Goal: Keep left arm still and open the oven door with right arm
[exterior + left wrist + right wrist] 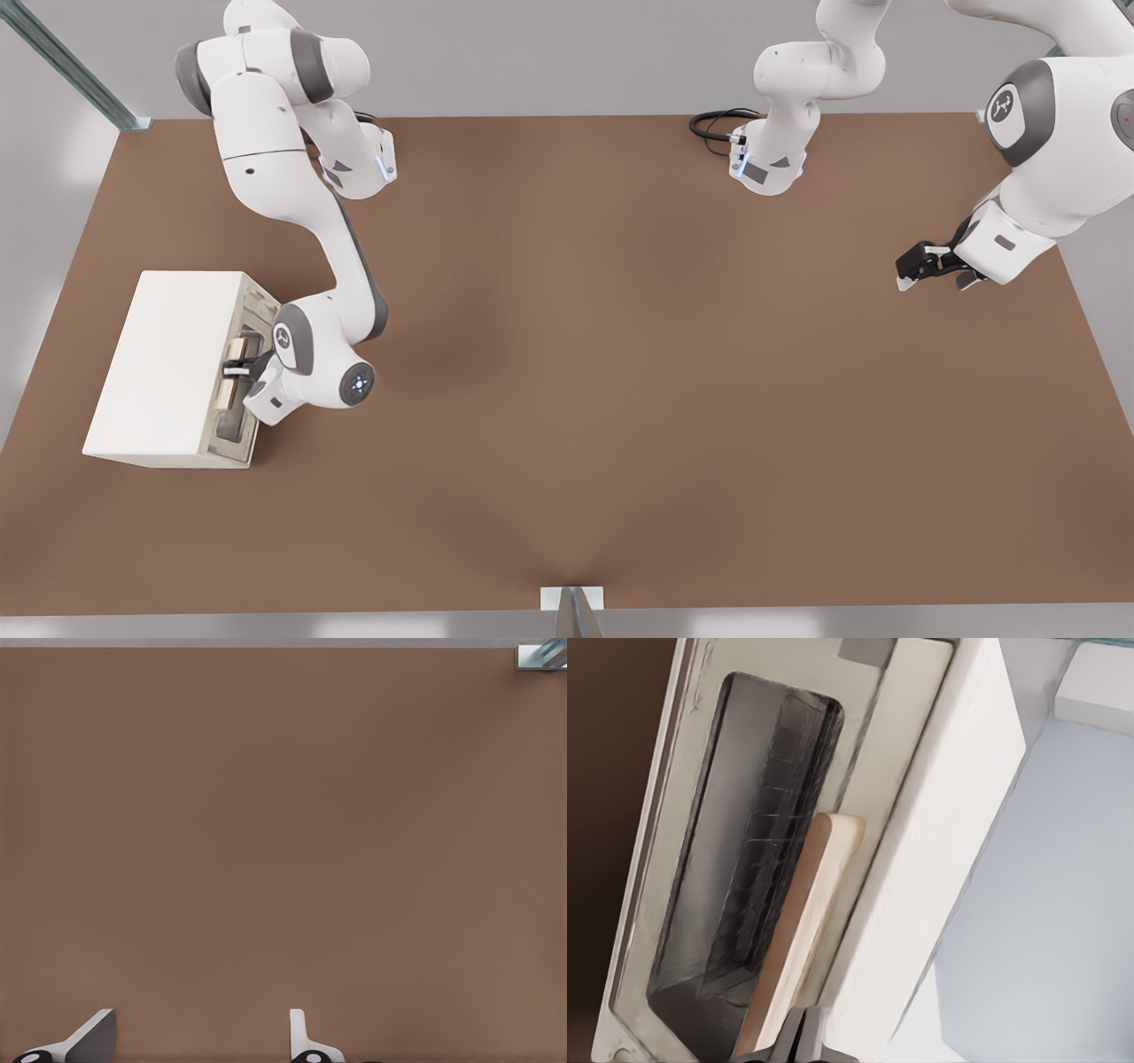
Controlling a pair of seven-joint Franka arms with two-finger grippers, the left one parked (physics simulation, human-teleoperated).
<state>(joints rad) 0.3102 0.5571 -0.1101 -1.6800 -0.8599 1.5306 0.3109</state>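
My right arm (341,266) reaches down from its base at the far side of the table (620,399) to the oven (168,363), which stands on the brown top at the front view's left; the oven is a plain white box, and its door (239,377) is the narrow face turned toward the front view's right; the door has a cream frame, a dark glass window (744,842) and a pale wooden bar handle (806,930) running along its length.

My gripper (237,365) is at that handle, about the middle of the bar; in the front view the black fingers sit across the wood, one on each side of it, with the bar showing on both sides of them; I am closed on the handle, narrow, holding it; in the wrist view the handle runs up from my fingers, only a dark tip of which shows at the frame's edge.

The door lies close against the oven's body; the wrist view shows the frame just beside the white side wall, and I cannot tell whether a gap has opened; the window shows rack lines behind the glass.
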